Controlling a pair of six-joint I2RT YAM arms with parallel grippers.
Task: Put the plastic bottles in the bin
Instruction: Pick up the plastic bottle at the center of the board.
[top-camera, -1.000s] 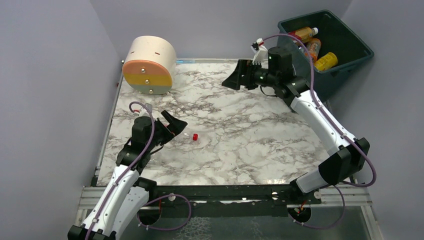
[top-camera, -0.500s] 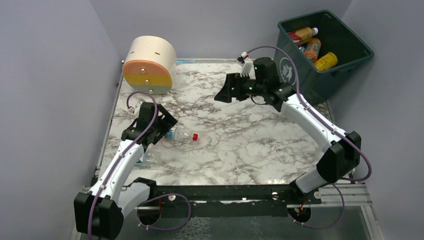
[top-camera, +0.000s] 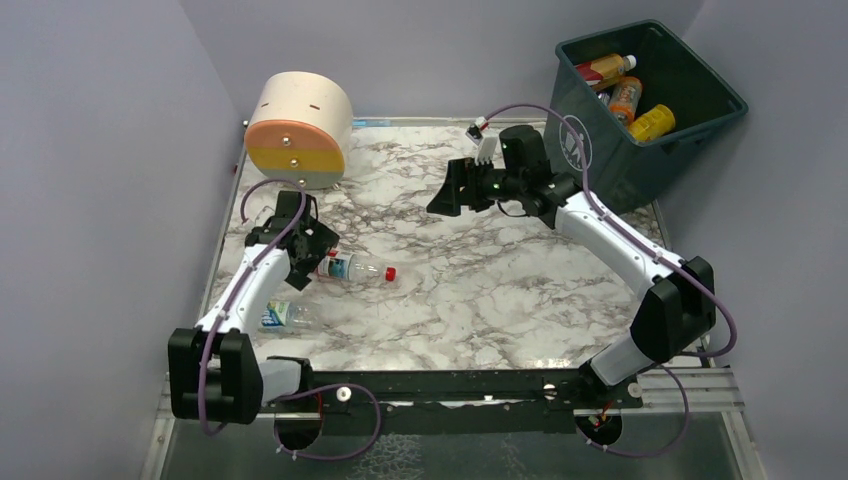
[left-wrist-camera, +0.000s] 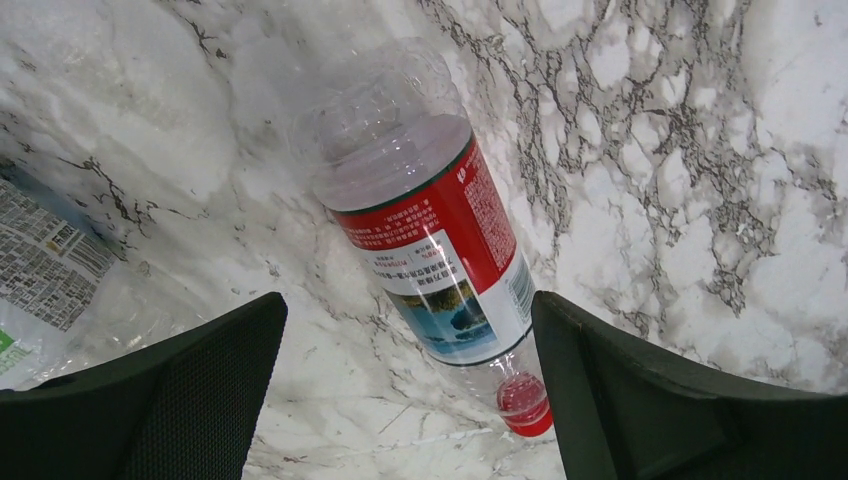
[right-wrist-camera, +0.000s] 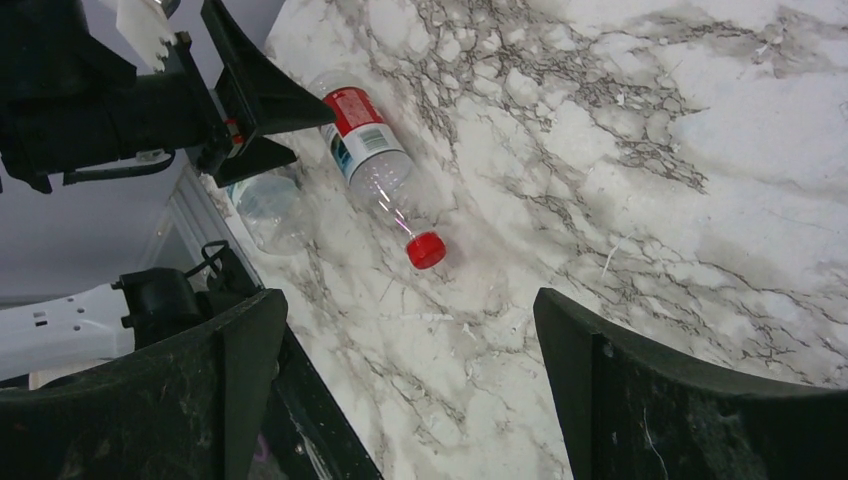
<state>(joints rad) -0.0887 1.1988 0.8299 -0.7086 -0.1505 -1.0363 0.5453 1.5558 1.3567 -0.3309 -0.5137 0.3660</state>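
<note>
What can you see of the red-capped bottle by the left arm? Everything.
The red-capped bottle is clear plastic, apparently empty, cap on, with a red label bearing white print, a small landscape picture and a barcode. It lies on its side on the marble table under the open left gripper; no contact visible.

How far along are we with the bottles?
Done: three bottles show in the bin. In hand: nothing gripped; the left claw is open over the red-label bottle on the table; the right claw is open and empty. Left: that bottle and a second bottle near the table's left edge.
</note>
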